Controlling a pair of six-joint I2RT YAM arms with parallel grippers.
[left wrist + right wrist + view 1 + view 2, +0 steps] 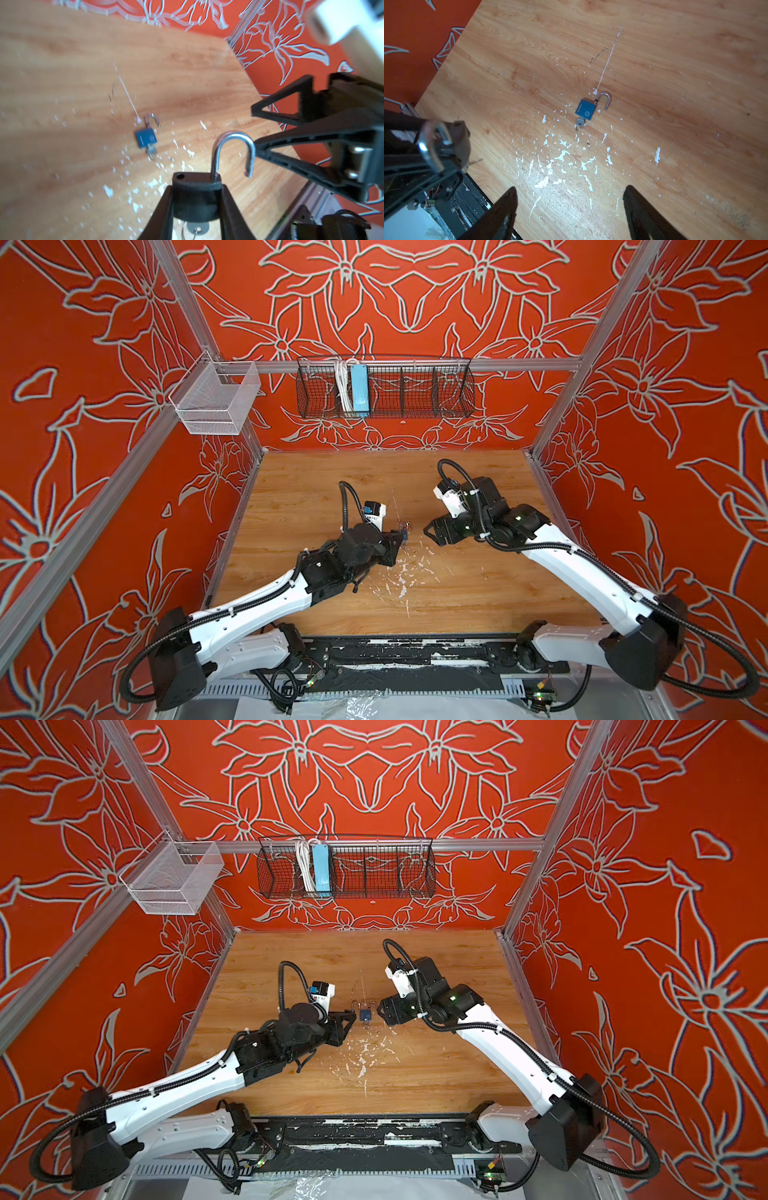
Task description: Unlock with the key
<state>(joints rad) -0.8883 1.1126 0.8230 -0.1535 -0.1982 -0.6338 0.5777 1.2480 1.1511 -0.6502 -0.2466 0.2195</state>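
The left end effector [196, 188] is pinching a black padlock [195, 199] by the two sides of its body and holds it above the desk [291, 957]. The silver shackle [232, 149] of this padlock is swung open, with one leg out of the body. A key [197, 227] sits in the keyhole on the opposite side, partly hidden behind the body. The right end effector [571, 207] is spread wide, with nothing between its fingers. In both top views it points toward the left one, near the middle of the frame. A blue padlock [585, 109] lies flat on the desk. In a top view this blue padlock [365, 1015] is near the centre of the frame, between the two end effectors, and it seems to touch neither of them. The second shackle [605, 99] is also open, and another key [580, 123] is in its keyhole. White flecks [562, 154] are scattered on the wood near it.
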